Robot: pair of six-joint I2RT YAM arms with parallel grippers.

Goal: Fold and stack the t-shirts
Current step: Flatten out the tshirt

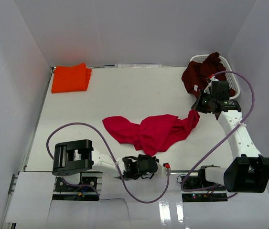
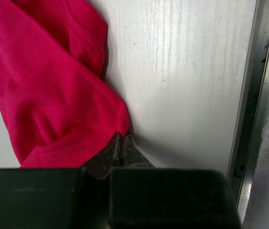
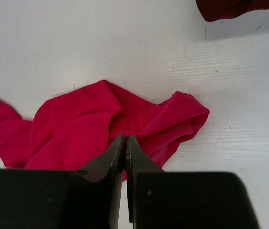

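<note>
The crimson red t-shirt (image 1: 153, 131) lies crumpled in the middle of the table. My left gripper (image 1: 155, 163) is shut at the near table edge. In the left wrist view its tips (image 2: 122, 138) pinch the red t-shirt's edge at the hem (image 2: 53, 100). My right gripper (image 1: 199, 105) is shut and hovers over the shirt's right end; in the right wrist view its tips (image 3: 125, 139) stand above the red cloth (image 3: 77, 124). The orange t-shirt (image 1: 70, 78) lies folded at the far left. The maroon t-shirt (image 1: 200, 72) hangs over the basket.
A white lattice basket (image 1: 230, 67) stands at the far right corner, behind my right arm. White walls enclose the table on three sides. The table's metal front edge (image 2: 249, 95) runs just beside my left gripper.
</note>
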